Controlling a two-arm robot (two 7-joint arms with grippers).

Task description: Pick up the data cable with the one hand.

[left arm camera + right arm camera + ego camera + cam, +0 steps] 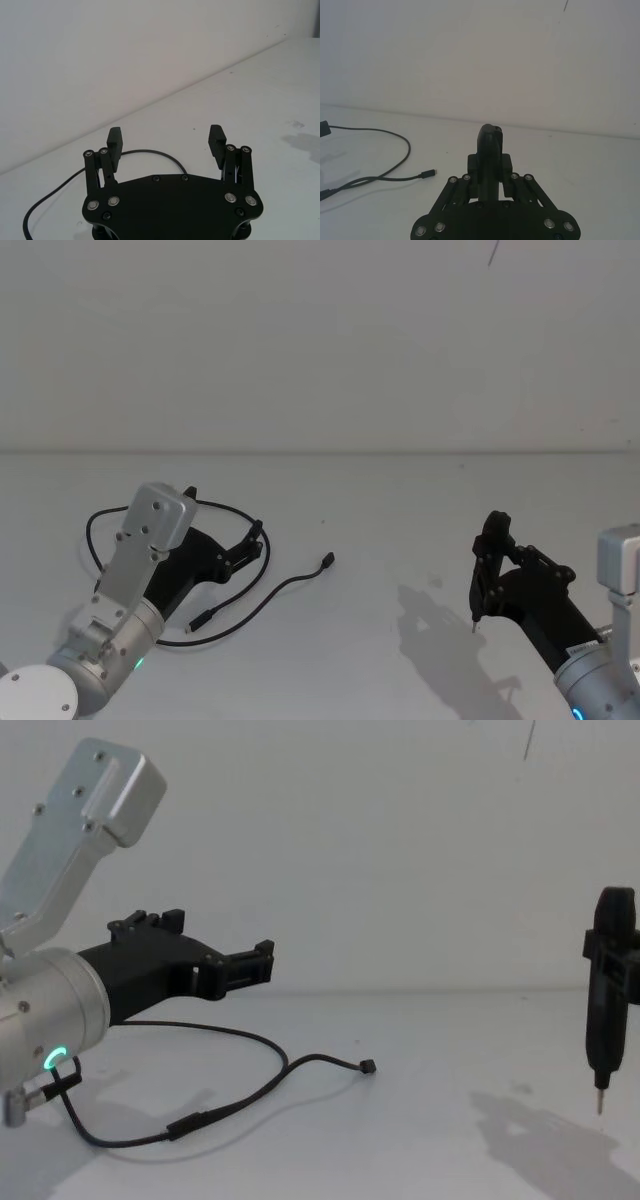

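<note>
Black and curvy, lying loose on the white table (400,540): the data cable (285,583), small plug end pointing toward the middle. Hovering over one bend of it with the left gripper (166,142), fingers (217,140) spread wide, nothing held. Approach step, by the look of it. Next up, probably: drop down to straddle the cord, then close firmly. Parked off right with the right gripper (487,570), closed around a black pen-shaped tool.

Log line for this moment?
left gripper open above data cable | cable on table, ungrasped | right gripper holding black pen-shaped tool
</note>
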